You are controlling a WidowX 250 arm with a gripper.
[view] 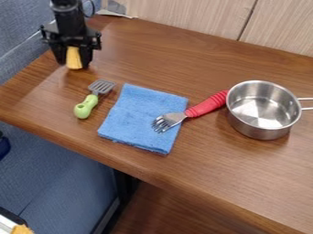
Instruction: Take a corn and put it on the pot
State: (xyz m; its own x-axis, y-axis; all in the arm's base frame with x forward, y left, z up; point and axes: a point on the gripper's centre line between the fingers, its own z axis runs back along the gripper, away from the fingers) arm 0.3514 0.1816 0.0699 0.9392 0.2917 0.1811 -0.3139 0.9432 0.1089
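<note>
While the pincer hangs over the far left part of the work surface in the camera view, the brown wood table runs under it and away from it, toward the right and the bottom of the view. Blue upholstery sits left of the pincer and also past the near table edge from it. Light wood-grain panel stands beyond the table's far edge, to the pincer's right in the view. Blue cloth lies flat on the table, down and right of the pincer. Metal pot is upright, farthest right of the pincer and well apart from it, handle pointing away from it. Fork with a red ribbed handle lies between cloth and pot as seen from the pincer: tines on the cloth, aimed back to the pincer's side of the view, handle end right by the pot; can't tell if those two touch. Slotted turner lies just below the pincer in the view, on the cloth's near-pincer side, grey head toward the pincer, green handle away. Smallest is the corn: yellow, upright, in the pincer itself, one finger on each side. Pincer reads as clamped on it. Can't tell whether the corn's lower end touches the table.
</note>
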